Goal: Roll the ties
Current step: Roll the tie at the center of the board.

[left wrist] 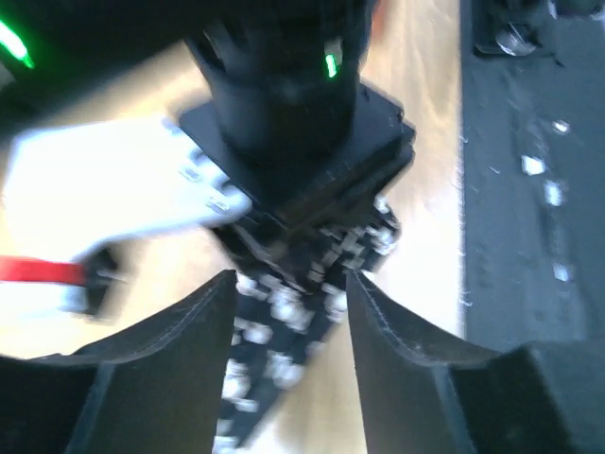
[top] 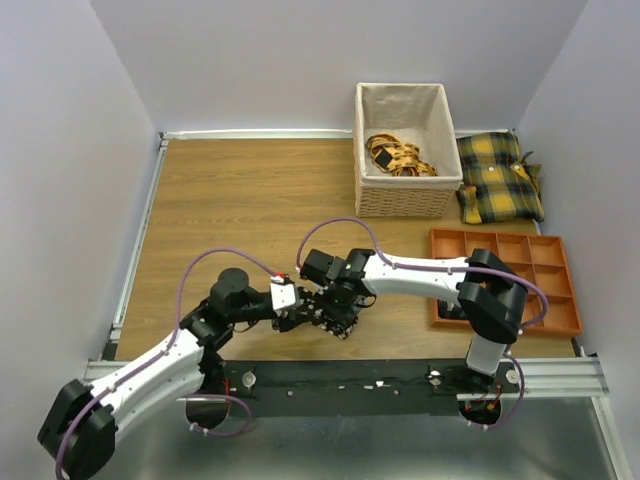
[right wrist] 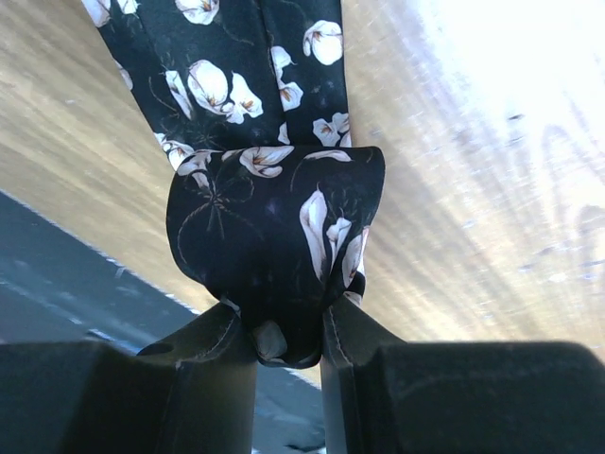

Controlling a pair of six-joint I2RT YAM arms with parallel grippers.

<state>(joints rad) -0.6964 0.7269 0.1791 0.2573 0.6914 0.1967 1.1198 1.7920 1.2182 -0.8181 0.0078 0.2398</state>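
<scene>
Right gripper [right wrist: 288, 323] pinches the half-rolled end of the tie [right wrist: 269, 222] at the near centre of the table [top: 220, 200], left gripper [left wrist: 288, 303] spread over its flat strip; rolling looks underway, next calling for another wrist turn.

A wicker basket [top: 408, 201] sits upper right on the wooden table [top: 230, 200], plaid cushions [top: 500, 178] beside it. An orange compartment tray [top: 548, 272] lies below them.

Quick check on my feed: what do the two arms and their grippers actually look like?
The left arm and right arm each have white links and bulky black joints, with a purple cable looping alongside. The left gripper and right gripper have matte black fingers with curved inner faces.
</scene>
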